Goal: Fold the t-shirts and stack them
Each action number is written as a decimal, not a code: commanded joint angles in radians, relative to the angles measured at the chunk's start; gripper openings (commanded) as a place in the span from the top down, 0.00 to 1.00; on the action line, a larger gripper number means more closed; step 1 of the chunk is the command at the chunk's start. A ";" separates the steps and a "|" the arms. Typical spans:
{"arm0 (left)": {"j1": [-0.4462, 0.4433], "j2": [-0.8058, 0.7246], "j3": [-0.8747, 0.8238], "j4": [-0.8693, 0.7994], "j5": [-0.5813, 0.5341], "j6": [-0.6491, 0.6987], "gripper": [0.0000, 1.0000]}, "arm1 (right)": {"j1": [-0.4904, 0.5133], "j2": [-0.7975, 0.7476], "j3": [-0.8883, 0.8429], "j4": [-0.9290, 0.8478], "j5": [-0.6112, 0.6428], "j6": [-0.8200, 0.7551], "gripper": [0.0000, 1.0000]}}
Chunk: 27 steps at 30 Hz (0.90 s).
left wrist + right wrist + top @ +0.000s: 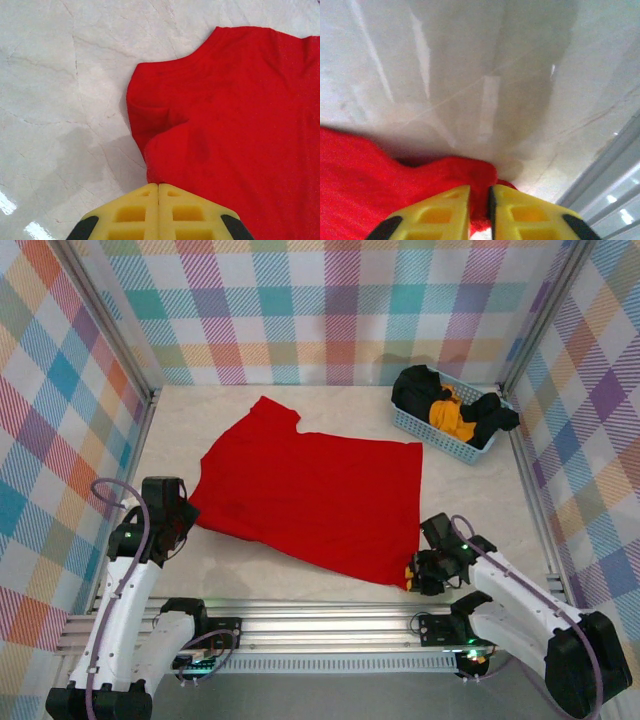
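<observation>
A bright red t-shirt (310,490) lies spread flat across the middle of the table. My left gripper (186,516) sits at its near left corner. In the left wrist view its yellow pads (158,186) are pressed together right at the shirt's edge (150,172), which looks slightly lifted there. My right gripper (414,571) is at the near right corner, and its fingers (479,190) are closing on a bunched fold of red cloth (445,172). Black (415,388) and orange-yellow (447,412) shirts are heaped in the basket.
A light blue lattice basket (430,435) stands at the back right by the wall. Plaid walls close in the table on three sides. A metal rail (330,615) runs along the near edge, close beside my right gripper.
</observation>
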 commanded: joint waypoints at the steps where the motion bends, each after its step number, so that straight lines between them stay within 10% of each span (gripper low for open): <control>1: 0.009 -0.005 0.012 0.015 0.003 0.005 1.00 | 0.005 0.025 0.112 -0.157 0.094 -0.124 0.88; 12: 0.009 0.134 0.077 0.234 0.144 0.085 1.00 | 0.005 0.282 0.508 -0.372 0.344 -0.637 1.00; 27: 0.007 0.579 0.398 0.424 0.272 0.217 1.00 | -0.107 0.551 0.732 -0.258 0.370 -0.848 1.00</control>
